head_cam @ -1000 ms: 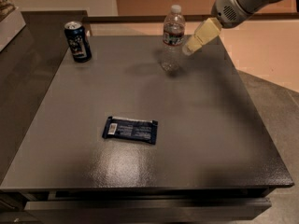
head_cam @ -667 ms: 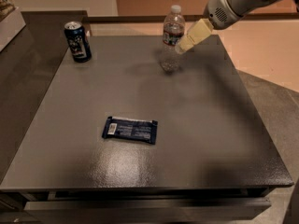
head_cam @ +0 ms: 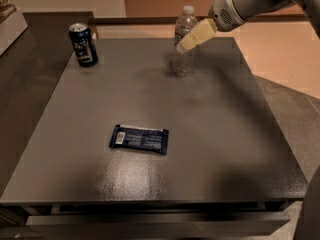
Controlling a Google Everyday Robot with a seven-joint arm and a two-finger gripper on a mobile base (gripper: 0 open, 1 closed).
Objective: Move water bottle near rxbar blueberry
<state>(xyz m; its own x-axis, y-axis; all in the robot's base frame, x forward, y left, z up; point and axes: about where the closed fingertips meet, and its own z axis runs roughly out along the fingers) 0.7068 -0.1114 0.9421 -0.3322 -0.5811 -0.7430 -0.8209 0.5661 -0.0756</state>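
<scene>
As the water bottle (head_cam: 183, 64) stands upright, the gripper (head_cam: 183, 46) overlaps it.

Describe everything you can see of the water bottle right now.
The water bottle is small, clear plastic, with a white cap and a darker label band partly hidden by the gripper. It stands upright near the far edge of the dark table, right of the soda can and well beyond the rxbar blueberry. The gripper reaches in from the right, crossing its upper body; whether it touches the bottle cannot be told.
</scene>
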